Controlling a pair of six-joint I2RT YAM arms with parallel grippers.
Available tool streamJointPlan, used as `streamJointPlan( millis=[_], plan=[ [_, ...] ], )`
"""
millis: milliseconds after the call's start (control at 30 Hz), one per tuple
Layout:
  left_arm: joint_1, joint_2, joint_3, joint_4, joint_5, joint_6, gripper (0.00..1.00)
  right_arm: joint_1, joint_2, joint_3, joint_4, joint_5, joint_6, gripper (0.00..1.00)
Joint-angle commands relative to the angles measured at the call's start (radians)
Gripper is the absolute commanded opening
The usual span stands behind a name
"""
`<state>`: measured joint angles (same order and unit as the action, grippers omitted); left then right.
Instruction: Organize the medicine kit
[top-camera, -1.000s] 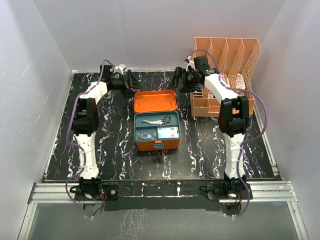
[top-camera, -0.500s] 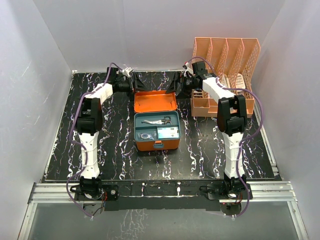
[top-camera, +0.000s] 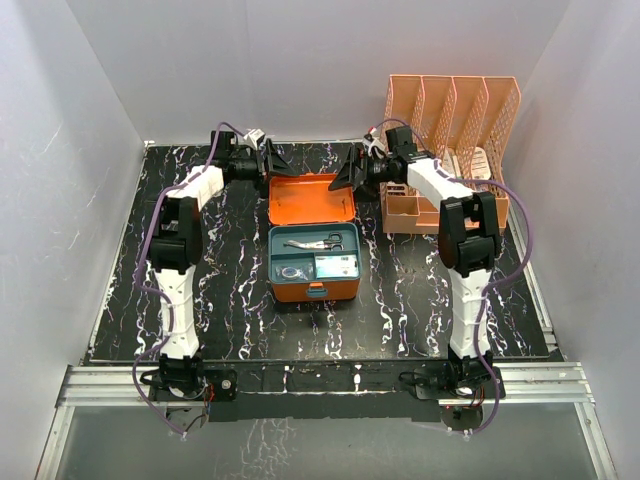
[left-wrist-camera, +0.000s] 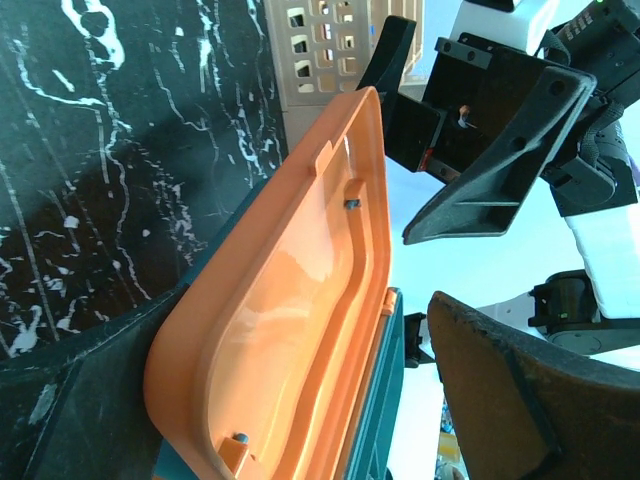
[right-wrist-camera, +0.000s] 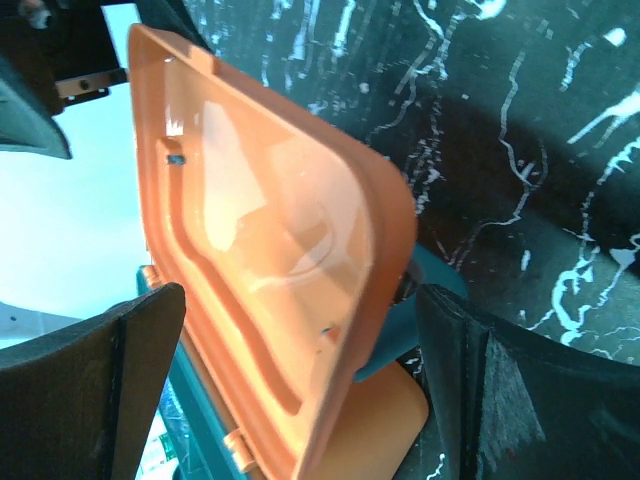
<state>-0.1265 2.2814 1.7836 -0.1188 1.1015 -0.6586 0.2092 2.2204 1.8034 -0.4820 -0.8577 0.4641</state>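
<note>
Medicine kit (top-camera: 313, 275): orange box at the middle of the desk (top-camera: 230, 300), between the two arms; standing open.
Lid (top-camera: 310, 200): hinged on the far side of the base, raised off the desk and tilted back, inner orange face turned toward the top camera.
Teal tray (top-camera: 282, 250): seated in the base, split into compartments.
Scissors (top-camera: 318, 241): lying in the far compartment of the tray.
Light packet (top-camera: 337, 265): lying in the near right compartment; print too small to read.
Small item (top-camera: 293, 271): in the near left compartment; too small to identify.
Latch (top-camera: 317, 290): blue-grey, at the middle of the front wall.
Left claw (top-camera: 277, 160): at the far left corner of the lid, jaws spread wide.
Left fingers (left-wrist-camera: 500, 400): dark, one on either side of the lid edge in the wrist view; cannot tell whether touching it.
Right claw (top-camera: 346, 175): at the far right corner of the lid, jaws spread wide, facing the left claw across the lid.
Right fingers (right-wrist-camera: 90, 400): dark, one on each side of the lid corner in the wrist view; cannot tell whether touching it.
File organizer (top-camera: 455, 110): peach, slatted, upright at the far right of the desk, beside the right arm and apart from the kit.
</note>
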Motion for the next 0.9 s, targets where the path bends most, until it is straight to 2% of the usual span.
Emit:
streamJointPlan(
  millis=[0, 500, 867],
  plan=[
    [-0.018, -0.126, 0.009, -0.001, 0.091, -0.058, 0.99, 0.004, -0.138, -0.002, 0.073, -0.06, 0.015, 0.98],
    [-0.026, -0.249, -0.016, -0.042, 0.152, -0.069, 0.99, -0.002, -0.329, -0.047, 0.023, -0.055, 0.018, 0.98],
    [-0.028, -0.366, -0.053, -0.047, 0.211, -0.1, 0.99, -0.004, -0.408, -0.1, -0.015, -0.048, 0.001, 0.98]
  ],
)
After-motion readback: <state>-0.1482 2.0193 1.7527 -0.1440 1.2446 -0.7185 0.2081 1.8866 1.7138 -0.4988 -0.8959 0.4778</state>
